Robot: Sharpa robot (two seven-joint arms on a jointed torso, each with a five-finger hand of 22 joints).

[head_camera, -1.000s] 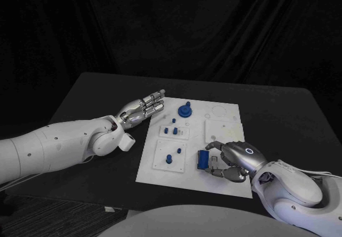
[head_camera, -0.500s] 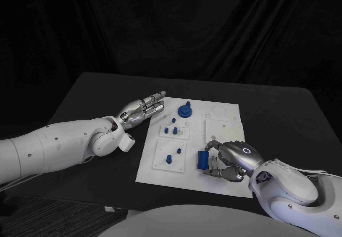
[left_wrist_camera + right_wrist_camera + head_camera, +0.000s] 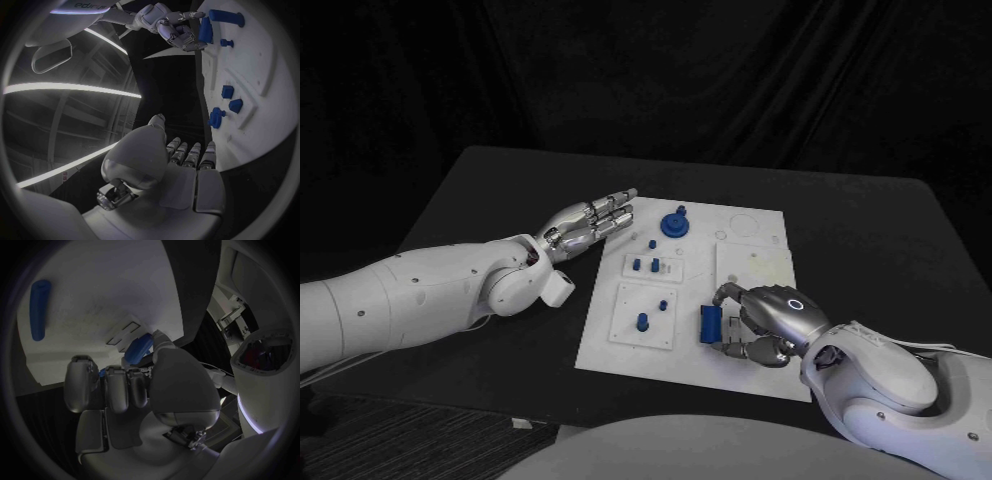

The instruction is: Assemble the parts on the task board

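Centre of the head view: white task board (image 3: 759, 375) on the black table (image 3: 473, 200). Lower right of centre: right hand (image 3: 764, 325) curled around a blue part (image 3: 711, 322), fingers closed on it, over the board's near half. Left of the board's upper edge: left hand (image 3: 589, 220) flat, fingers extended together, holding nothing. Near the board's top: round blue knob (image 3: 675, 222); small blue pegs (image 3: 645, 265) mid-board.

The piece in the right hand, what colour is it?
Blue piece, clearest in the head view.
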